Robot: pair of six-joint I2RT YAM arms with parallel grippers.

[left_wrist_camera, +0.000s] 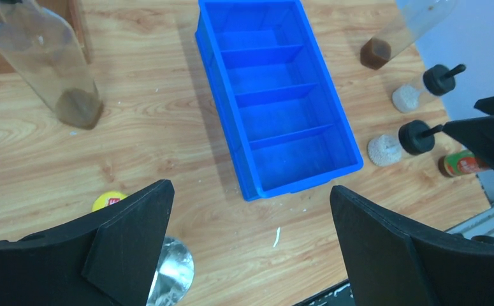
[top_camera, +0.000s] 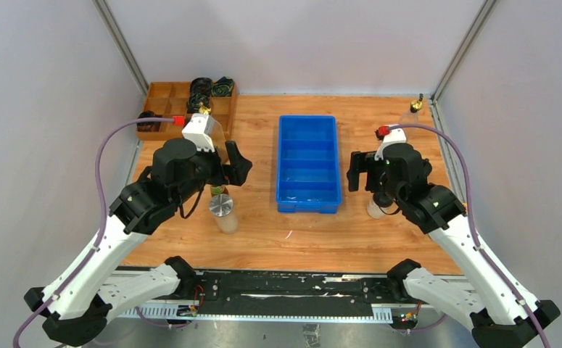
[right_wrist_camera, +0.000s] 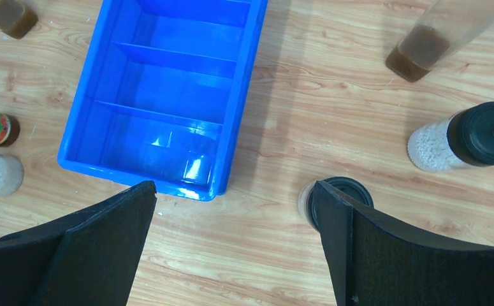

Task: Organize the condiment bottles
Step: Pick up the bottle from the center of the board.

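Note:
The condiment bottles stand in two groups beside the blue bin (top_camera: 307, 163). On the left are a tall clear bottle (left_wrist_camera: 46, 57), a yellow-capped dark bottle (left_wrist_camera: 108, 201) and a silver-lidded shaker (top_camera: 222, 206). On the right are a tall clear bottle (right_wrist_camera: 435, 38), two black-capped jars (right_wrist_camera: 467, 137) (right_wrist_camera: 346, 190) and a red-labelled dark bottle (left_wrist_camera: 464, 164). My left gripper (top_camera: 230, 168) is open and empty above the shaker and the yellow cap. My right gripper (top_camera: 355, 172) is open and empty, its right finger next to the nearer black-capped jar.
The blue bin (left_wrist_camera: 276, 95) has several compartments, none holding anything. A wooden organizer (top_camera: 158, 101) at the back left holds black cable coils (top_camera: 205, 88). Metal frame posts rise at both back corners. A black rail runs along the near table edge.

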